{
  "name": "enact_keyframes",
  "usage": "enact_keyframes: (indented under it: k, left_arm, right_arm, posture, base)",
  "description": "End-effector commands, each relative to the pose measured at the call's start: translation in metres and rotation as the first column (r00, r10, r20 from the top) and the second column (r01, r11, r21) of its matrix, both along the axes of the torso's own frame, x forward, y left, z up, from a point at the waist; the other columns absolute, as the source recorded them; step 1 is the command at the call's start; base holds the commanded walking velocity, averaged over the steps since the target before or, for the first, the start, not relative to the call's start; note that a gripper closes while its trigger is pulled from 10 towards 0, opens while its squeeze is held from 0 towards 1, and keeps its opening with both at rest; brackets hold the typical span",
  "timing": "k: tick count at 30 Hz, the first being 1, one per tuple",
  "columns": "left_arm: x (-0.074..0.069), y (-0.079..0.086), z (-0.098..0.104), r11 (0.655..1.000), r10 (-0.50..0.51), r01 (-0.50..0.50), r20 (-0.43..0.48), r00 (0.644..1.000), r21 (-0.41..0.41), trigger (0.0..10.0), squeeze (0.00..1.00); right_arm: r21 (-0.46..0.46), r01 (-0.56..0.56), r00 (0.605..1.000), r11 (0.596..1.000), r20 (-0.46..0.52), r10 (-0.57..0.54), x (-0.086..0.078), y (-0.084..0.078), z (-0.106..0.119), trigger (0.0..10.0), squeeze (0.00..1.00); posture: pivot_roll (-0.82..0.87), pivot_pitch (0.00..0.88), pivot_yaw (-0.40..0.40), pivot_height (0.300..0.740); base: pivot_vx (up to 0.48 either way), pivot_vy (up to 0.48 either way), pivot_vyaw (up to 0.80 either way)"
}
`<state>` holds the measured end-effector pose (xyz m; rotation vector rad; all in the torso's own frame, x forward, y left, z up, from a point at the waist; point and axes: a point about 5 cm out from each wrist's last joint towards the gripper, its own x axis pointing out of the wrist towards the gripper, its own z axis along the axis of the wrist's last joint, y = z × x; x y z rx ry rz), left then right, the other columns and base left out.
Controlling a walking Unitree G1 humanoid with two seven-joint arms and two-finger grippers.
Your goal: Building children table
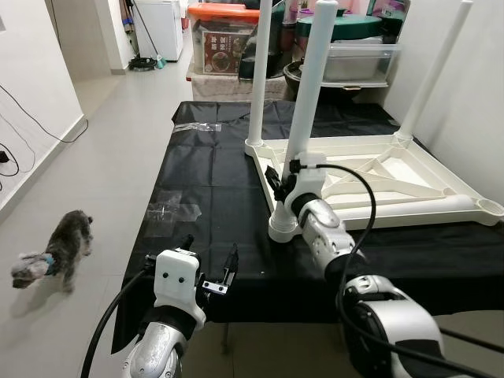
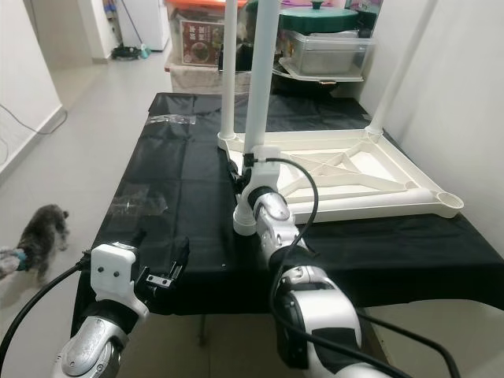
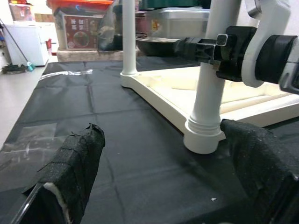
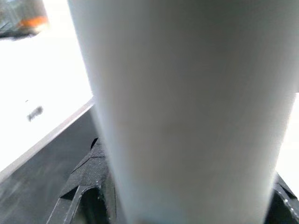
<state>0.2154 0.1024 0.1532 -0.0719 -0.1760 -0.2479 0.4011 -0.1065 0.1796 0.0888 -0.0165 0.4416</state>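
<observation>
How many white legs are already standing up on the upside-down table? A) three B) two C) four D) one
A) three: the upside-down white tabletop has legs standing at three corners, the near one gripped by the right gripper, while the corner socket at the near right has no leg in it.

Right arm: extended forward at frame centre, wrist raised, right pincer (image 1: 285,177) clamped around a white table leg (image 1: 307,118). Left arm: bent low at lower left of the frame, left pincer (image 1: 211,264) level, fingers (image 3: 70,163) spread apart, holding nothing.
</observation>
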Motion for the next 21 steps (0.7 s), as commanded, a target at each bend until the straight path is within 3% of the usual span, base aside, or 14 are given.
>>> enact_keyframes:
  k: [1, 3, 4, 7, 8, 11, 16, 17, 18, 19, 20, 21]
  left_arm:
    - [0.000, 0.000, 0.000, 1.000, -0.004, 0.004, 0.005, 1.000, 0.011, 10.0, 0.00]
    - [0.001, -0.001, 0.001, 1.000, -0.004, 0.004, 0.010, 1.000, 0.013, 10.0, 0.00]
    - [0.001, -0.001, 0.001, 1.000, -0.004, 0.004, 0.010, 1.000, 0.013, 10.0, 0.00]
    - [0.001, -0.002, 0.002, 1.000, -0.007, 0.007, 0.015, 1.000, 0.011, 10.0, 0.00]
    - [0.001, -0.002, 0.002, 1.000, -0.006, 0.006, 0.016, 1.000, 0.011, 10.0, 0.00]
    - [0.000, -0.001, 0.002, 1.000, -0.005, 0.004, 0.016, 1.000, 0.014, 10.0, 0.00]
    - [0.000, -0.001, 0.002, 1.000, -0.003, 0.002, 0.014, 1.000, 0.016, 10.0, 0.00]
    - [0.000, -0.001, 0.002, 1.000, -0.003, 0.003, 0.014, 1.000, 0.020, 10.0, 0.00]
    - [0.000, -0.001, 0.001, 1.000, -0.004, 0.004, 0.014, 1.000, 0.022, 10.0, 0.00]
    - [0.000, -0.001, 0.001, 1.000, -0.004, 0.004, 0.014, 1.000, 0.022, 10.0, 0.00]
    - [-0.001, -0.001, 0.001, 1.000, -0.004, 0.004, 0.013, 1.000, 0.023, 10.0, 0.00]
    - [-0.001, -0.001, 0.001, 1.000, -0.004, 0.004, 0.013, 1.000, 0.023, 10.0, 0.00]
  right_arm:
    - [-0.017, -0.145, 0.989, 0.989, -0.030, 0.145, -0.003, 0.013, -0.002, 10.0, 0.00]
    - [-0.049, -0.348, 0.936, 0.936, -0.071, 0.344, -0.008, 0.011, -0.004, 10.0, 0.00]
    - [-0.049, -0.348, 0.936, 0.936, -0.071, 0.344, -0.008, 0.011, -0.004, 10.0, 0.00]
    - [-0.077, -0.585, 0.809, 0.807, -0.116, 0.576, -0.018, 0.013, -0.006, 10.0, 0.00]
    - [-0.073, -0.661, 0.748, 0.746, -0.134, 0.650, -0.022, 0.014, -0.006, 10.0, 0.00]
    - [-0.063, -0.763, 0.644, 0.643, -0.168, 0.747, -0.028, 0.019, -0.006, 10.0, 0.00]
    - [-0.086, -0.768, 0.638, 0.634, -0.180, 0.748, -0.029, 0.024, -0.009, 10.0, 0.00]
    - [-0.095, -0.732, 0.679, 0.674, -0.171, 0.714, -0.027, 0.026, -0.010, 0.0, 0.00]
    - [-0.100, -0.705, 0.708, 0.703, -0.163, 0.687, -0.025, 0.027, -0.010, 0.0, 0.00]
    - [-0.100, -0.705, 0.708, 0.703, -0.163, 0.687, -0.025, 0.027, -0.010, 0.0, 0.00]
    - [-0.108, -0.639, 0.769, 0.761, -0.110, 0.630, -0.022, 0.028, -0.008, 0.0, 0.00]
    - [-0.108, -0.639, 0.769, 0.761, -0.110, 0.630, -0.022, 0.028, -0.008, 0.0, 0.00]
  posture:
    - [0.02, 0.000, -0.048, 0.740]
    - [0.02, 0.000, -0.047, 0.740]
    - [0.02, 0.000, -0.047, 0.740]
    - [0.03, 0.000, -0.047, 0.740]
    - [0.03, 0.000, -0.047, 0.740]
    - [0.03, 0.000, -0.054, 0.740]
    - [0.03, 0.000, -0.054, 0.740]
    - [0.04, 0.000, -0.053, 0.740]
    - [0.04, 0.000, -0.053, 0.740]
    - [0.04, 0.000, -0.053, 0.740]
    - [0.04, 0.000, -0.053, 0.740]
    - [0.04, 0.000, -0.053, 0.740]
  base:
    - [0.000, 0.000, 0.00]
    - [0.000, 0.000, 0.00]
    - [0.000, 0.000, 0.00]
    - [0.000, 0.000, 0.00]
    - [0.000, 0.000, 0.00]
    - [0.000, 0.000, 0.00]
    - [0.000, 0.000, 0.00]
    - [0.000, 0.000, 0.00]
    - [0.000, 0.000, 0.00]
    - [0.000, 0.000, 0.00]
    - [0.000, 0.000, 0.00]
    - [0.000, 0.000, 0.00]
